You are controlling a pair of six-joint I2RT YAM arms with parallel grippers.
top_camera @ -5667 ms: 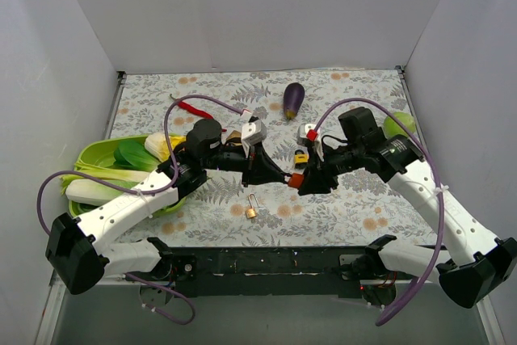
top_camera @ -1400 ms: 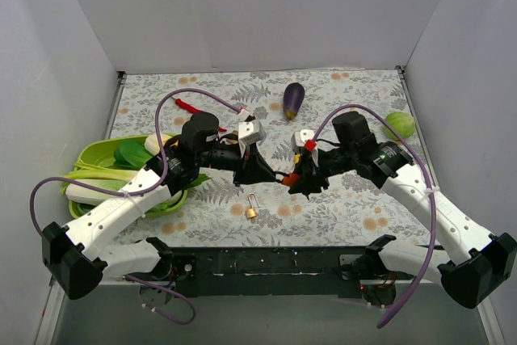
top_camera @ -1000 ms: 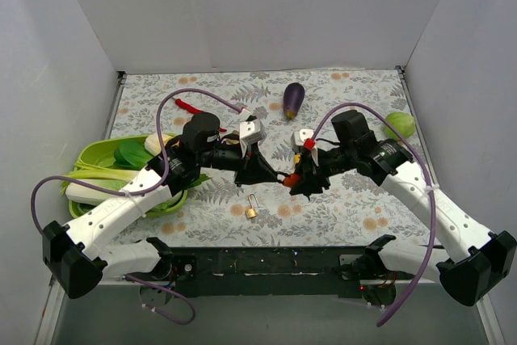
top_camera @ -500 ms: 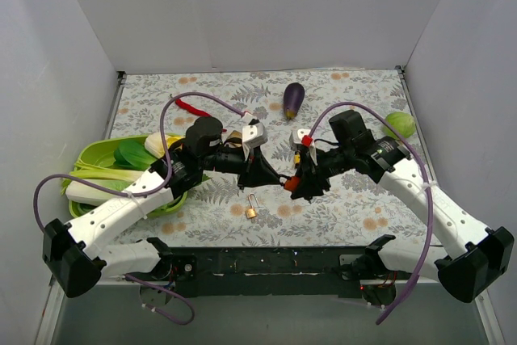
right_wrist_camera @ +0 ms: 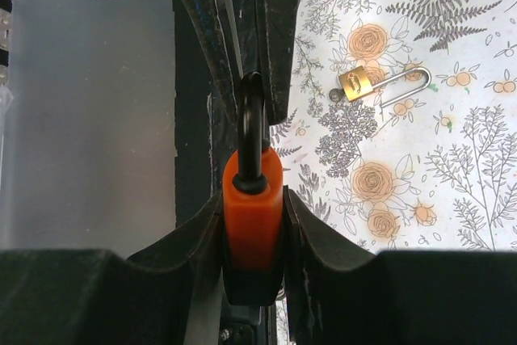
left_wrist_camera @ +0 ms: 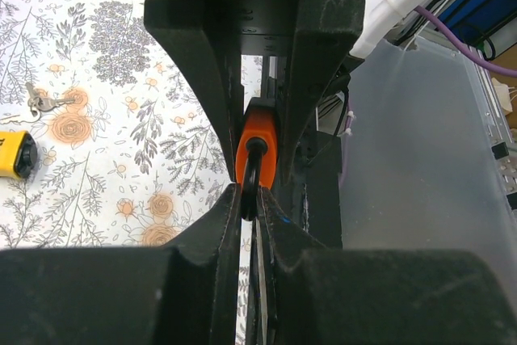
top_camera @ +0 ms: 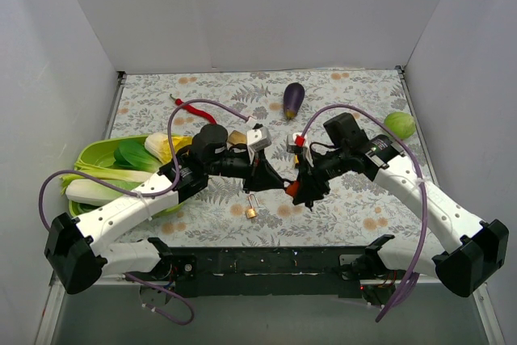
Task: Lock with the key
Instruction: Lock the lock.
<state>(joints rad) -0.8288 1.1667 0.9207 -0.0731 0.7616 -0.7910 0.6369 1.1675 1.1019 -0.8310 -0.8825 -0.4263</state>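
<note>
An orange padlock [top_camera: 291, 190] with a black shackle hangs between my two grippers above the middle of the table. My right gripper [top_camera: 299, 189] is shut on its orange body [right_wrist_camera: 252, 199], seen in the right wrist view [right_wrist_camera: 253, 228]. My left gripper [top_camera: 271, 178] is shut on the black shackle [left_wrist_camera: 252, 169], with the orange body [left_wrist_camera: 260, 131] just beyond its fingertips [left_wrist_camera: 279, 224]. A small bunch of keys [left_wrist_camera: 40, 103] lies on the floral cloth. No key is in either gripper.
A brass padlock [top_camera: 252, 208] with an open shackle lies on the cloth below the grippers, also in the right wrist view [right_wrist_camera: 359, 84]. A yellow padlock [left_wrist_camera: 12, 153] lies near the keys. Around stand a green tray [top_camera: 89, 153] of vegetables, an eggplant [top_camera: 293, 99], a red chili [top_camera: 194, 109] and a green ball [top_camera: 399, 124].
Both grippers have kept hold of the orange padlock and have shifted together a little toward the near edge and the left. The brass padlock has not moved.
</note>
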